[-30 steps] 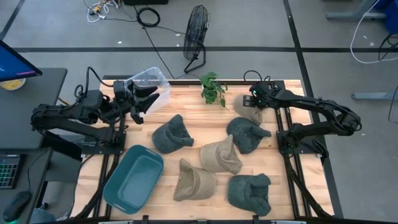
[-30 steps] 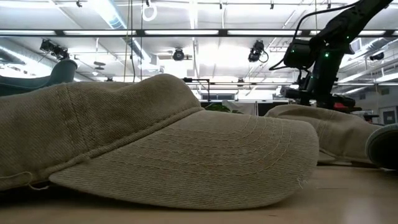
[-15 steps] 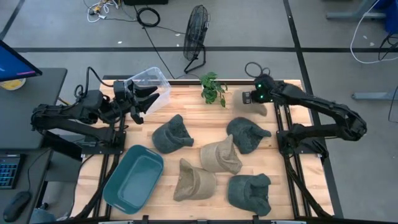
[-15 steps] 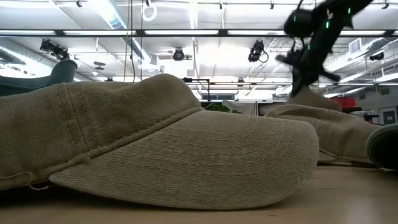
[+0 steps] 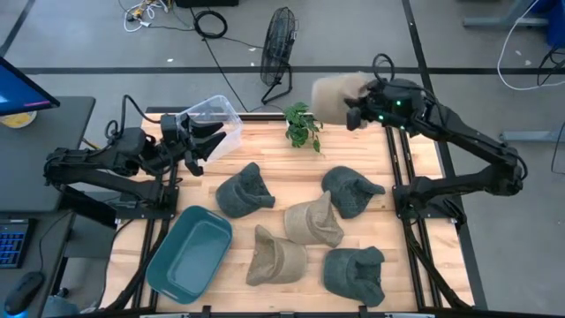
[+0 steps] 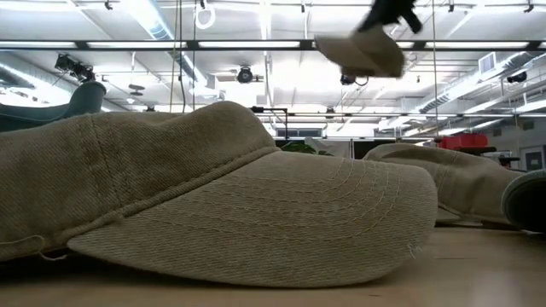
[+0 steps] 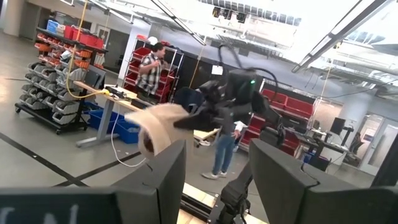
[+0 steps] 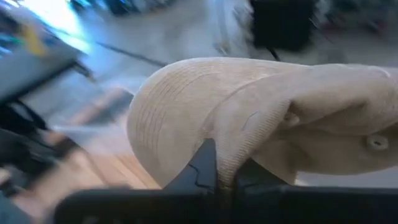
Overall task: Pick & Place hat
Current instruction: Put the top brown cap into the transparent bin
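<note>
My right gripper (image 5: 360,112) is shut on a tan cap (image 5: 335,94) and holds it high above the table's far edge, near the small plant (image 5: 303,125). The low view shows this cap (image 6: 362,51) in the air, and the left wrist view shows the cap (image 7: 158,127) from afar. Five other caps lie on the wooden table: three dark green ones (image 5: 243,190) (image 5: 350,190) (image 5: 355,272) and two tan ones (image 5: 313,221) (image 5: 275,256). My left gripper (image 5: 205,141) waits open at the far left, beside a clear tub (image 5: 214,117). My right gripper pinches the tan cap between its two fingers (image 8: 202,165), on the crown cloth (image 8: 231,149) right beside the stitched brim (image 8: 158,118). The cap is lifted clear of the table. Its crown, with the top button (image 8: 373,142), bulges out beyond the fingers.
A teal tray (image 5: 188,252) sits at the near left corner. The nearest tan cap (image 6: 213,205) fills the low view. A floor fan (image 5: 280,44) stands beyond the far edge. People (image 7: 151,65) stand in the room behind.
My right gripper has risen from the table's far right corner, carrying the tan cap with it. The cap lay on the table a second ago and now hangs clear in the air, higher and somewhat toward the table's left. The left arm has kept still.
</note>
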Controlling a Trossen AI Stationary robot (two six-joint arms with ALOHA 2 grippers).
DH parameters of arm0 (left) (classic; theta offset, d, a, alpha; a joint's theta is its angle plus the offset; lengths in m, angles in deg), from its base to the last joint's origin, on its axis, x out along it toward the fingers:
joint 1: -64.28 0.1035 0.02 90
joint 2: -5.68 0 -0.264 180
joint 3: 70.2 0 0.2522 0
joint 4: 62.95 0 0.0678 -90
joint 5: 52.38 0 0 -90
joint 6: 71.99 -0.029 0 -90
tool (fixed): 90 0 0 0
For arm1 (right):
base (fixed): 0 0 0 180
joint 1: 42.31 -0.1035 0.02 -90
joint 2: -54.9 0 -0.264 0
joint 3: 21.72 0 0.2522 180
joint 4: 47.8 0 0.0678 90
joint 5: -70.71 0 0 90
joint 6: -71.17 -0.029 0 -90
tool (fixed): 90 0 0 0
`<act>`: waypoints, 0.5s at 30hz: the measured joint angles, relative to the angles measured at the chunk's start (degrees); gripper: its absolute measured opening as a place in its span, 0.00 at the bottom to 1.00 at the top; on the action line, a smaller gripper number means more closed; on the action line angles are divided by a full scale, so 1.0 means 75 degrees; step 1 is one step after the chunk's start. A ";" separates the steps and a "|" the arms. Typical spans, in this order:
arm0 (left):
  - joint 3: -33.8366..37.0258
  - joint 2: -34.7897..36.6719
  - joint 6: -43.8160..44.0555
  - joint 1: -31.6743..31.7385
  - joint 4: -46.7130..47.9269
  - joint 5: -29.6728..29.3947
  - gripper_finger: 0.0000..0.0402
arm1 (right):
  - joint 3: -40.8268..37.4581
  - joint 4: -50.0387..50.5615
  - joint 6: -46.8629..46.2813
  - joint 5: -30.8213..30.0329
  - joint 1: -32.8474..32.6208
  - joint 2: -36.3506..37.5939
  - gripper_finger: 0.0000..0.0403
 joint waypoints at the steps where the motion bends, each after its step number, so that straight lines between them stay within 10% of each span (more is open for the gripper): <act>1: 0.0001 0.0000 0.0000 -0.0002 -0.0011 0.0000 0.45 | 0.0000 -0.0376 0.0079 0.0000 -0.0149 -0.0064 0.01; 15: 0.0003 -0.0114 0.0327 0.0002 0.0800 -0.1271 0.45 | -0.0003 -0.3356 0.1404 -0.0009 -0.1376 -0.1958 0.00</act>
